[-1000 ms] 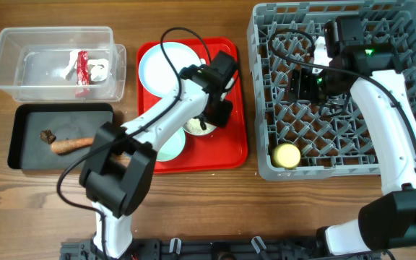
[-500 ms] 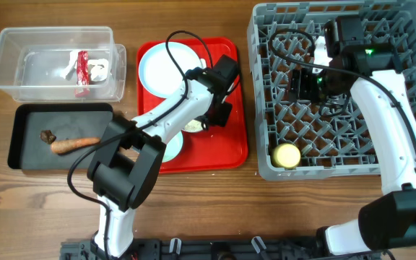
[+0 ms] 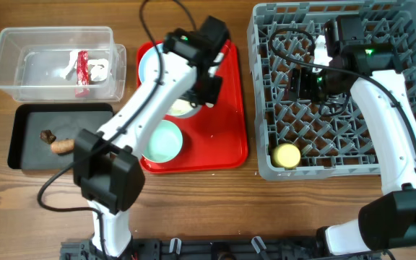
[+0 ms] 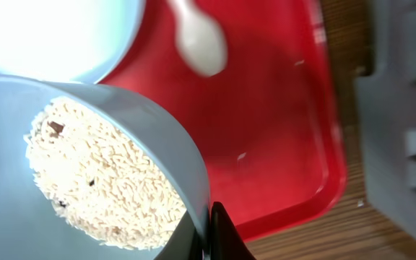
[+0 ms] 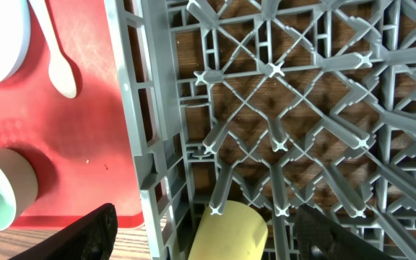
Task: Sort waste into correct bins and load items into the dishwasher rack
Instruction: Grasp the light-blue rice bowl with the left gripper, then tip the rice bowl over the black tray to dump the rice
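A grey bowl of rice hangs tilted over the red tray, with my left gripper shut on its rim. From overhead the bowl sits beside the left gripper, near the white plate. A white spoon lies on the tray past the plate. My right gripper stands open above the grey dishwasher rack with nothing between its fingers. A yellow cup lies in the rack below it.
A mint cup stands at the tray's front left. The clear bin at the back left holds wrappers. The black tray in front of it holds a carrot and a brown scrap.
My left gripper closed on the rice bowl's rim and carried it toward the back of the tray, uncovering the mint cup. The right arm has not moved.
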You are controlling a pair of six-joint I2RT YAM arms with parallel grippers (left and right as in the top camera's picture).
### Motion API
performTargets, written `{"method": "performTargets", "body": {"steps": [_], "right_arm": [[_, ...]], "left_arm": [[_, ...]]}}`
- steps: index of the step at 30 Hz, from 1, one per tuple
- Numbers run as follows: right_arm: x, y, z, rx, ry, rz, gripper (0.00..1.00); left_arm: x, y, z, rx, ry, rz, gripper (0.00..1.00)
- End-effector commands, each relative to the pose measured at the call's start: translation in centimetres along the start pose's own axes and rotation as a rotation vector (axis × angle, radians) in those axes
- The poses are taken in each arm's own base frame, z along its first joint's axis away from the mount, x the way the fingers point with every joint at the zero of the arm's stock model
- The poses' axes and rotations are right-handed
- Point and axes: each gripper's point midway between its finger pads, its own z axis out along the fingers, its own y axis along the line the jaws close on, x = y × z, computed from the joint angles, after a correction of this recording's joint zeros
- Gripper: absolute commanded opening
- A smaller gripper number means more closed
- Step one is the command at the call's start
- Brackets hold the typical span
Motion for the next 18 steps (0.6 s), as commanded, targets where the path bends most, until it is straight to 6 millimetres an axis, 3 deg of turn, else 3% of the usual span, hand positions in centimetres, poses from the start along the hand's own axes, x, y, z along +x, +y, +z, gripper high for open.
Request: {"method": "performTargets", "body": {"steps": [1,6,9,14,15,18], "right_arm": [[-0.5,0.1,-0.9,0.003,-0.035,-0.018,0.80],[-0.5,0.1,-0.9,0.003,-0.035,-0.018,0.80],[-0.5,0.1,-0.9,0.003,-0.034,-0.017,0.80],[-0.7,0.2,-0.9,0.001,-0.041,-0.019,0.80],[-0.7,0.2,-0.9,0.001,-0.041,-0.018,0.80],[-0.6,0.1,-0.9,0.002,-0.040,-0.019,0.80]], "left_arm": [[1.0,6.5,-2.1,-0.048,0.031,-0.159,0.04],[3.9,14.9,-2.5,-0.068,0.131,-0.387,0.04],[5.2,18.3,-2.1,-0.071,0.154,-0.480,0.04],[7.1,21.9,-1.1,-0.067,0.188,-0.563,0.04],[6.6,22.8,-1.0,-0.037,0.151,-0.593,0.04],[3.9,22.2,-1.4,0.229,0.014,-0.550,0.04]]}}
